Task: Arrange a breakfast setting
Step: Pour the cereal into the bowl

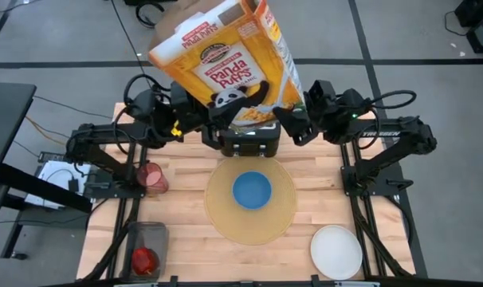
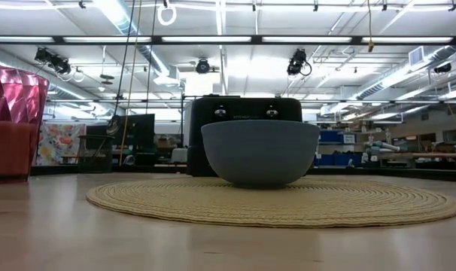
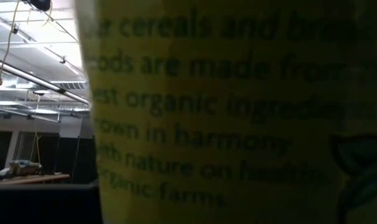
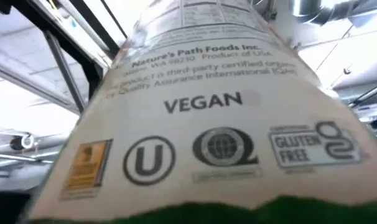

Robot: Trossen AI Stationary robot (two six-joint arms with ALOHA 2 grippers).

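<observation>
A yellow-and-orange Panda Puffs cereal box [image 1: 225, 60] is held high over the table's far middle, tilted, with its top away from the table. My left gripper [image 1: 208, 119] is shut at the box's lower left end. My right gripper [image 1: 288, 121] stands at its lower right end. One narrow side of the box [image 4: 207, 106] fills the right wrist view, and a yellow printed face [image 3: 219, 124] fills the left wrist view. Below, a small blue bowl [image 1: 251, 190] stands on the round tan placemat [image 1: 281, 219]. My left gripper has the cereal box by its lower left end [image 1: 217, 108], slanting upward from the table's left. The box and the gripper body hide the place of contact in every view. The box is lifted clear, tilted, above the black appliance.
A black appliance [image 1: 249, 142] stands at the far edge behind the placemat, right under the box. A pink cup [image 1: 152, 177] stands at the left, and a clear bin with a red apple [image 1: 144, 259] at the near left. A white plate [image 1: 335, 251] lies near right.
</observation>
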